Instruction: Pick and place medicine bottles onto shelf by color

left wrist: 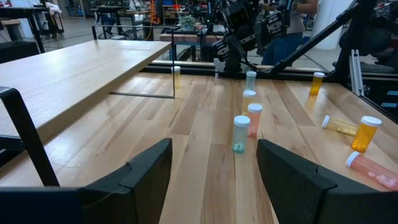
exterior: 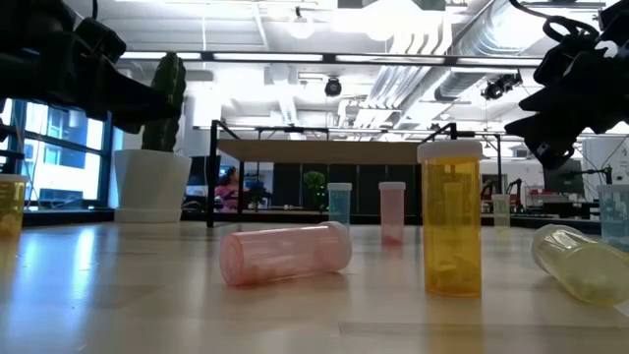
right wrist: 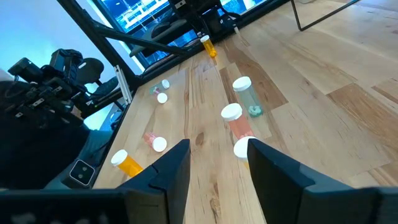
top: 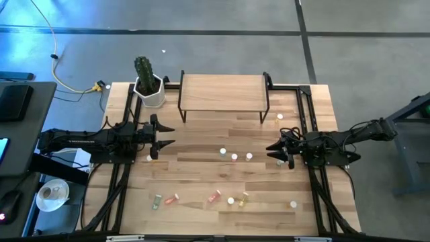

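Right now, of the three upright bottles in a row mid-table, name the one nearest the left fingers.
The pale green bottle, first in the row. The pink bottle and the yellow bottle stand behind it, farther off.

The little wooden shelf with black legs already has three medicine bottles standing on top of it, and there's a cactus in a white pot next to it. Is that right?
Not quite. The light wood shelf on thin black legs has nothing on top; the high view shows it bare. The three upright white-capped medicine bottles stand in a row on the big tabletop in front of it. The green cactus in a white pot does sit beside the shelf.
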